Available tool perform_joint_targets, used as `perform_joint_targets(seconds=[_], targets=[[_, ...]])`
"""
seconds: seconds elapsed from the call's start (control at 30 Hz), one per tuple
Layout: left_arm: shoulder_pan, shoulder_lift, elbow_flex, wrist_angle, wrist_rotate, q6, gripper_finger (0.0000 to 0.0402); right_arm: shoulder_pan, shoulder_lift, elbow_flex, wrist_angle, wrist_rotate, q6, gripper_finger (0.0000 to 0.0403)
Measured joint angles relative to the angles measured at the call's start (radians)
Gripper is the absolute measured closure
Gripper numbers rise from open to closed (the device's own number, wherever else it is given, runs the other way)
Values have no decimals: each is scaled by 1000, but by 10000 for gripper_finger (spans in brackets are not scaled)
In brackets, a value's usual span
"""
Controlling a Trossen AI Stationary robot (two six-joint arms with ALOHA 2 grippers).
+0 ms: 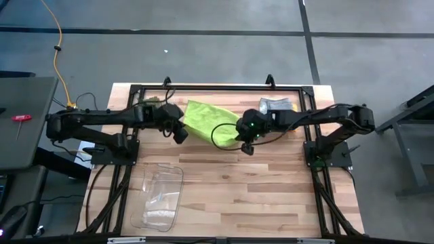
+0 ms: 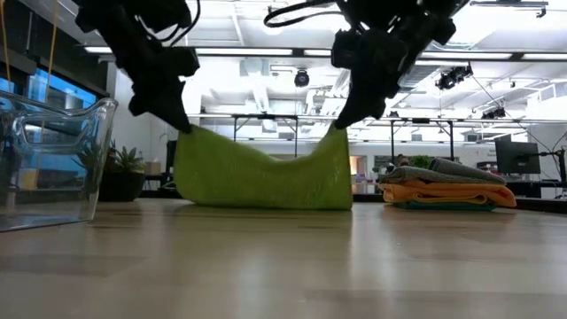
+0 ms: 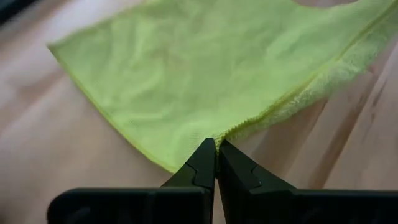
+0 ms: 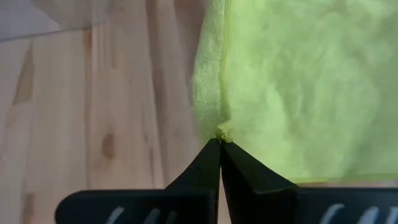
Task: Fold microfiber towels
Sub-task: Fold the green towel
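Lime green towel [image 2: 263, 177] hangs between my two pincers near the far edge of the worktop [image 1: 258, 183], its lower edge resting on the wood. My left pincer [image 2: 184, 127] clamps one corner, my right pincer [image 2: 340, 121] the other. Folded towels [image 2: 447, 186] sit stacked toward the far right corner; a clear bin [image 1: 159, 198] stands near the front left.

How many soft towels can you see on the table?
4 show: a lime green microfiber towel held up by both grippers mid-table, and a stack of grey, orange and teal towels by the right arm. More may be hidden.
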Motion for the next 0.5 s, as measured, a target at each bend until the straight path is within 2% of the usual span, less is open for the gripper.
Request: perform_joint_targets(seconds=[0.27,0.5], targets=[[-61,0,-43,3,9,-95,401,65,0,-70,48,39,120,403],[-94,0,-43,5,27,-126,401,99,0,-74,71,64,142,403]])
